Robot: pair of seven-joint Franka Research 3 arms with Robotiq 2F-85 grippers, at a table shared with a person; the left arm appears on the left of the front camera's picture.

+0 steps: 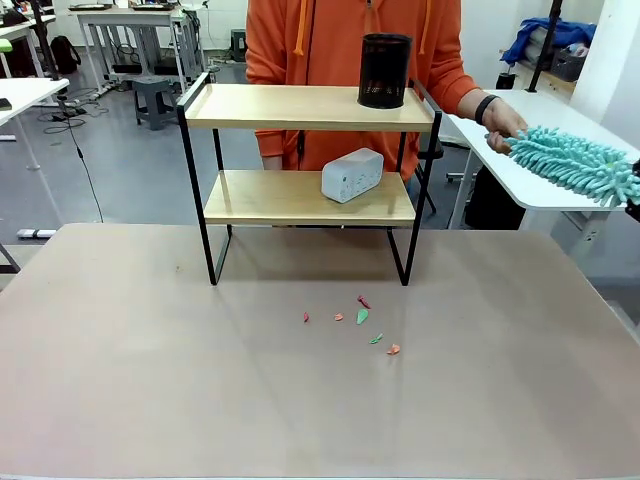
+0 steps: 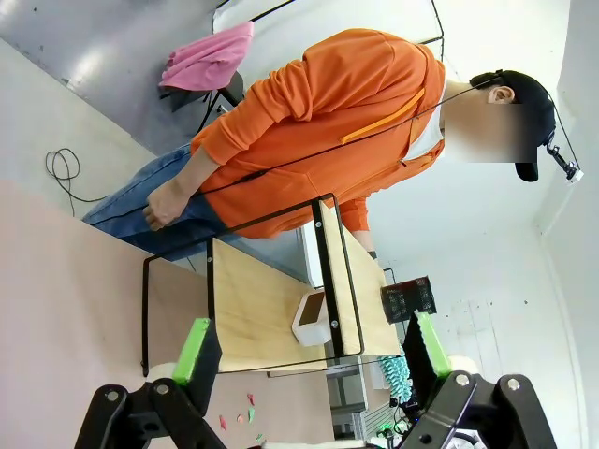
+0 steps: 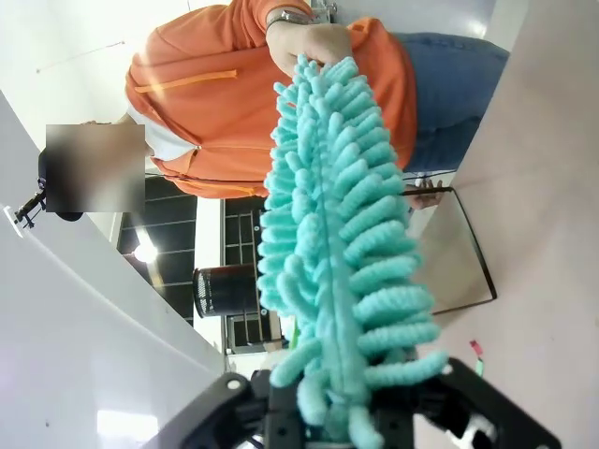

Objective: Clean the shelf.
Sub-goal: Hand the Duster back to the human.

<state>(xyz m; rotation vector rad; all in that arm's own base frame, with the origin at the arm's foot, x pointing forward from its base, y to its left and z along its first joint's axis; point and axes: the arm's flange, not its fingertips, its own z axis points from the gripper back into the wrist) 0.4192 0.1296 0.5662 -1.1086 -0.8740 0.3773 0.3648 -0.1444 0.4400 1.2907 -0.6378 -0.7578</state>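
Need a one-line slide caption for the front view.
Person's hand grips a teal duster at the right edge; two-tier shelf holds a black mesh cup and white block.

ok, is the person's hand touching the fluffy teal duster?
Touching. The right wrist view shows the person's hand gripping the far end of the fluffy teal duster; the front view agrees.

A lab or workroom is suggested by white workbenches [image 1: 135,18], a stool [image 1: 153,98] and floor cables [image 1: 75,130].
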